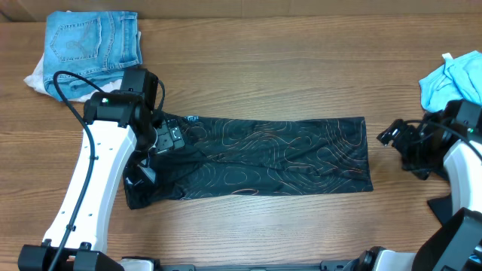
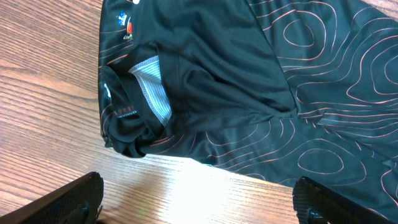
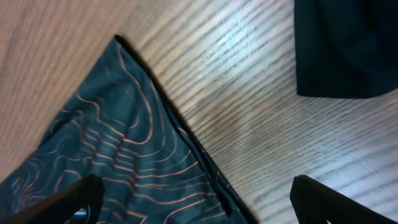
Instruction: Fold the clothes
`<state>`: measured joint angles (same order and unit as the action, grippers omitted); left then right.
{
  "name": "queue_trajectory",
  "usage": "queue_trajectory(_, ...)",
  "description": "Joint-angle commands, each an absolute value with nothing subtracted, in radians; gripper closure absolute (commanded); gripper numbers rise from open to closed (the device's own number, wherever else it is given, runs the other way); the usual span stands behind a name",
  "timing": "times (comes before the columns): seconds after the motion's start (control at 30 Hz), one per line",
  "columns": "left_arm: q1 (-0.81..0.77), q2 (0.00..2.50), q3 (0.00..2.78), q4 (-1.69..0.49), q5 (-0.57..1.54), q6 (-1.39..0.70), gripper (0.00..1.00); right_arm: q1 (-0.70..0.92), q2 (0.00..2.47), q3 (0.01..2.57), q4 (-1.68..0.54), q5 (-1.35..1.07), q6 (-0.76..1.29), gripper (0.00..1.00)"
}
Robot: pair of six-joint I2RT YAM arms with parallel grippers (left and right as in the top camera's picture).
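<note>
Jersey (image 1: 263, 156) lies flat mid-table as a long folded band running left to right, black with tan contour lines. Long edges are roughly straight, and the right end is a clean short edge with a square corner (image 3: 124, 168). The left end is bunched, with the collar turned out showing pale mesh lining (image 2: 152, 87) and small logos near the top edge. Bare table (image 1: 301, 68) surrounds the band on every side, with wide room above and below it and a strip of wood at the right end.

Left gripper (image 1: 167, 138) hangs over the bunched left end, jaws spread wide, nothing between them. In the wrist view its fingertips (image 2: 74, 199) frame the near edge of the cloth and bare wood, with the collar just beyond. Right gripper (image 1: 395, 135) sits just off the right end, also spread wide and holding nothing. One fingertip (image 3: 68, 199) is over the jersey corner, the other over wood.

Jeans (image 1: 94, 41) sit on a white cloth (image 1: 34, 75) in the far left corner, well apart. A light blue garment (image 1: 452, 79) lies at the far right edge.
</note>
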<state>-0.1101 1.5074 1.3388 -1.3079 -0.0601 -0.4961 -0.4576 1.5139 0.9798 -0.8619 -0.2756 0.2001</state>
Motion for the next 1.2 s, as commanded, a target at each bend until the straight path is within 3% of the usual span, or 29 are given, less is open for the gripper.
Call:
queue_trajectory(0.0,-0.114,1.506,1.336,-1.304,-0.052,-0.504,0.00,-0.457,1.502,0.913,-0.803,-0.331,0.171,0.00)
queue_trajectory(0.2,-0.114,1.506,1.336,-1.299,-0.052,-0.501,0.00,-0.457,1.505,0.855,-0.712,-0.340,0.149,0.00)
queue_trajectory(0.7,-0.114,1.506,1.336,-1.282,-0.052,-0.501,0.00,-0.457,1.613,0.817,-0.621,-0.511,-0.157,0.00)
queue_trajectory(1.17,-0.114,1.506,1.336,-1.274,-0.052,-0.494,0.00,-0.455,1.747,0.817,-0.677,-0.563,-0.165,0.00)
